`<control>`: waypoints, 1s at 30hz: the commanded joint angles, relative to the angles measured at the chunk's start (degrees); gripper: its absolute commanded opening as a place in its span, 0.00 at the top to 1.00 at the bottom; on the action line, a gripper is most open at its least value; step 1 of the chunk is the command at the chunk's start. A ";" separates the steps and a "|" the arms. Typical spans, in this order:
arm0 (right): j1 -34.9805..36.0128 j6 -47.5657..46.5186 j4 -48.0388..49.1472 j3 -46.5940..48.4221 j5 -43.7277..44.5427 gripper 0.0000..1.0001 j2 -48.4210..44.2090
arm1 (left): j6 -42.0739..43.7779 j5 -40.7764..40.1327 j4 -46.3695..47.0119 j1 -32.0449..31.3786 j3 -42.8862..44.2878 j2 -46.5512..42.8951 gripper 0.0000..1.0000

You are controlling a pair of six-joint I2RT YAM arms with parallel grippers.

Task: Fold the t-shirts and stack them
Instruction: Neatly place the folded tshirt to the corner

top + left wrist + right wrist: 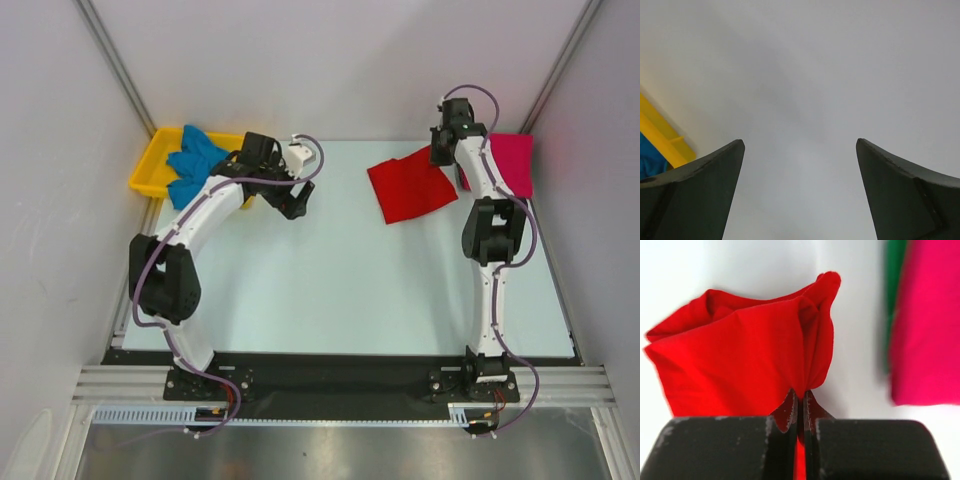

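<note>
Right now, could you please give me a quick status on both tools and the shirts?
Left tool open, empty, near yellow tray. Right tool shut on red t-shirt. Pink t-shirt lies alongside, apart. No obstruction seen.

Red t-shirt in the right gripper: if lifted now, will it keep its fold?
Probably not: the red t-shirt bunches into soft creases where the right gripper pinches it. It looks thin, so likely light. Pinched at one edge, the layers may sag apart.
</note>
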 commanded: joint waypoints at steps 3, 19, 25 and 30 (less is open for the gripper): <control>-0.30 -7.79 -3.11 10.22 10.80 1.00 3.11 | 2.00 -2.54 -1.28 -0.16 1.93 0.13 0.00; -6.19 -17.46 9.63 11.28 22.22 1.00 -1.90 | 3.84 -5.36 -0.58 -0.16 0.97 2.15 0.00; -6.80 -18.08 14.65 12.51 21.88 1.00 -2.95 | 3.93 -5.97 -0.76 -0.16 0.88 2.86 0.00; -6.89 -17.99 15.18 14.53 21.53 1.00 -3.48 | 4.28 -6.50 -0.93 -0.16 1.40 3.30 0.00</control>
